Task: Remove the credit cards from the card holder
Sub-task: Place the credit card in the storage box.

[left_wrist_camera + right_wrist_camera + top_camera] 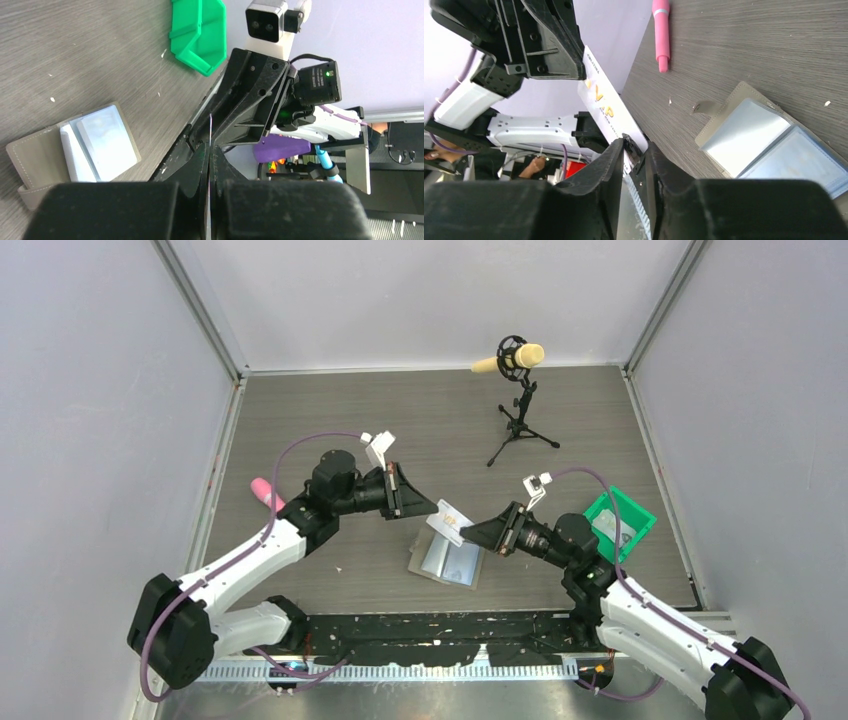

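Observation:
The card holder [448, 560] lies open on the table, blue-grey pockets up; it also shows in the left wrist view [95, 145] and the right wrist view [764, 140]. A white credit card [449, 523] with gold letters [606, 107] hangs in the air above it, between both grippers. My left gripper [428, 507] is shut on one end of the card, which is edge-on [210, 131] between its jaws [210, 147]. My right gripper [472, 532] is slightly open; the card's other end sits between its jaws [634, 146], against one finger.
A green bin [620, 523] stands at the right with a pale flat thing in it; it also shows in the left wrist view [197, 35]. A pink pen [266, 493] lies at the left. A microphone on a tripod [518, 390] stands at the back.

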Robot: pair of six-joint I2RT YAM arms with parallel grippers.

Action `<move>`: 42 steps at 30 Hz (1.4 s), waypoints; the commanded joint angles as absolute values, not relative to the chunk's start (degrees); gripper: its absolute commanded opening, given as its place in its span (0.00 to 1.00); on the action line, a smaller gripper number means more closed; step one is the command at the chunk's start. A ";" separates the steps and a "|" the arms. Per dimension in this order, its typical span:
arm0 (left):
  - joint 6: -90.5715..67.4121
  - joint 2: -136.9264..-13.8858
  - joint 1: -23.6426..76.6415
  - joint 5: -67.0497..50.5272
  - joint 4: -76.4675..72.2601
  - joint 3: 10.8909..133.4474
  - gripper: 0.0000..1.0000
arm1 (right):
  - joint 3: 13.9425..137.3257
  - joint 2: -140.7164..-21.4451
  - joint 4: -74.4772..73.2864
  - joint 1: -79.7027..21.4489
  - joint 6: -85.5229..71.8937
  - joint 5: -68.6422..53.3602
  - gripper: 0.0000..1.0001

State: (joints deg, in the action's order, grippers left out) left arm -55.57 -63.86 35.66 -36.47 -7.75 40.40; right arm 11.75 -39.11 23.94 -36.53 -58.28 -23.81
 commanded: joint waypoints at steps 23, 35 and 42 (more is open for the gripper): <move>-40.55 -59.73 35.12 -33.90 20.44 47.53 0.99 | 42.60 -45.75 -23.78 -3.84 -27.69 -34.33 0.05; -23.47 -54.96 35.27 -35.48 43.76 52.21 1.00 | 61.95 -56.25 -54.83 18.23 -9.44 -23.52 0.05; -23.64 -50.30 35.90 -34.89 42.84 48.69 1.00 | 66.48 -61.05 -62.93 26.51 -3.48 -18.08 0.05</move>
State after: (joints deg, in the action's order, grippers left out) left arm -26.22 -52.10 35.64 -34.70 40.53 48.71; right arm 62.57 -59.13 -55.42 23.97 -8.88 -23.51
